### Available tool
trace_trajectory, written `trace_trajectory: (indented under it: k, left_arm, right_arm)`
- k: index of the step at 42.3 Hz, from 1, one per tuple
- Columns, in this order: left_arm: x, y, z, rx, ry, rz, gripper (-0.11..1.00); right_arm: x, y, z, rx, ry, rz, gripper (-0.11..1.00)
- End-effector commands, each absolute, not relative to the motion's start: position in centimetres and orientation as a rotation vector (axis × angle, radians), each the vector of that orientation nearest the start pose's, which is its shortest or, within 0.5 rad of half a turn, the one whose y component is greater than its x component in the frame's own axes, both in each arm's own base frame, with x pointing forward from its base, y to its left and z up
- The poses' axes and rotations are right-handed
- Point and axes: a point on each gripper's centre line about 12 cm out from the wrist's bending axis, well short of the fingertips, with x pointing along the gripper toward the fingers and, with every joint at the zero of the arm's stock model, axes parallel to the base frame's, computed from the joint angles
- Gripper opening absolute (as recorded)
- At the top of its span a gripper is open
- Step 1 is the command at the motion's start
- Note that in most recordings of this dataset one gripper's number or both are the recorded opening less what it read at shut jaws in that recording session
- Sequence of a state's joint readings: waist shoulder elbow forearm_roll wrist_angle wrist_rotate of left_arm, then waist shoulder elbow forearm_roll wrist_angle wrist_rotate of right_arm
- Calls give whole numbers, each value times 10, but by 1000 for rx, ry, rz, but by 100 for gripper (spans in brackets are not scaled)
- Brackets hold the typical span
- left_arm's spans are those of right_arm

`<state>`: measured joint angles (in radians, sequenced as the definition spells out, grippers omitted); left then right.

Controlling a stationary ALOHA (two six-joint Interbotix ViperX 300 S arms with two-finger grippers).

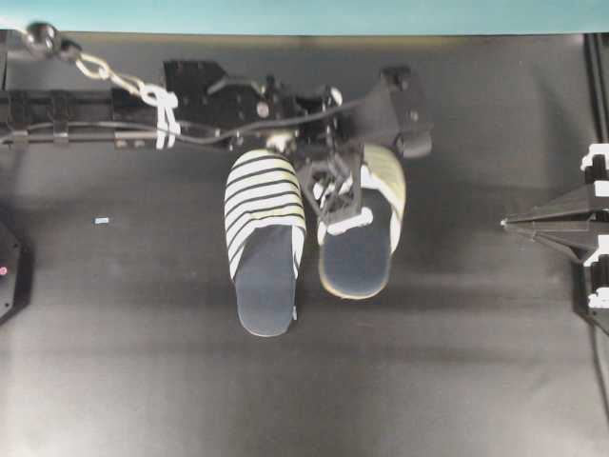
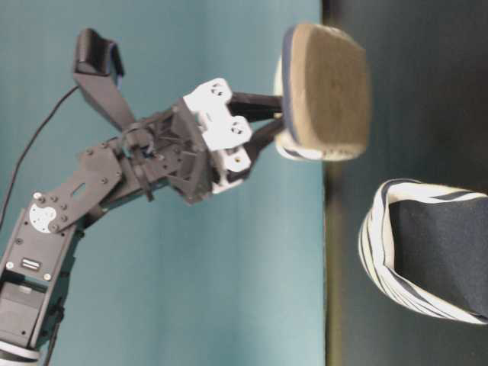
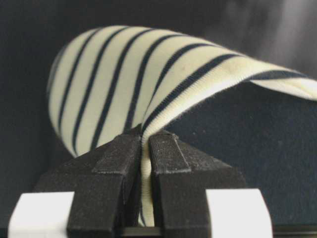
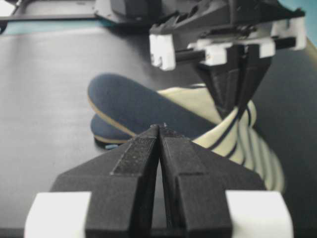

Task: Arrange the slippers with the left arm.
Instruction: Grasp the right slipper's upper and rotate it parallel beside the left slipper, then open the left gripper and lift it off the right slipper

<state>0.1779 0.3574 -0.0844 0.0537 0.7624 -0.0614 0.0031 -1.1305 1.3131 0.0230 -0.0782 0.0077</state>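
Note:
Two cream slippers with navy stripes and navy insoles lie side by side, toes towards the back. One slipper rests flat on the black table, also seen in the table-level view. My left gripper is shut on the rim of the upper of the other slipper. The left wrist view shows the cream edge pinched between the gripper's jaws. In the table-level view this slipper hangs clear of the table, tan sole showing. My right gripper is shut and empty at the right, apart from both slippers; it also shows in its wrist view.
The left arm with cables and white ties spans the back of the table. A teal wall runs behind it. A small pale scrap lies on the left part of the table. A black device sits at the left edge.

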Motion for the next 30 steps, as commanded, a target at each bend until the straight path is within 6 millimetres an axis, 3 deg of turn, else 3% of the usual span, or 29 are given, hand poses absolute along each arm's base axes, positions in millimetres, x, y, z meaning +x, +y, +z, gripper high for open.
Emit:
trace_trajectory:
  k: [1, 15, 30]
  left_arm:
    - [500, 97, 207, -95, 1026, 212, 1]
    - [498, 94, 177, -112, 1084, 215, 1]
    - [500, 84, 173, -137, 1092, 219, 2]
  right_arm:
    - [168, 1, 244, 36, 97, 2, 1]
    - [168, 1, 243, 36, 98, 2, 1]
    - [168, 1, 243, 36, 101, 2, 1]
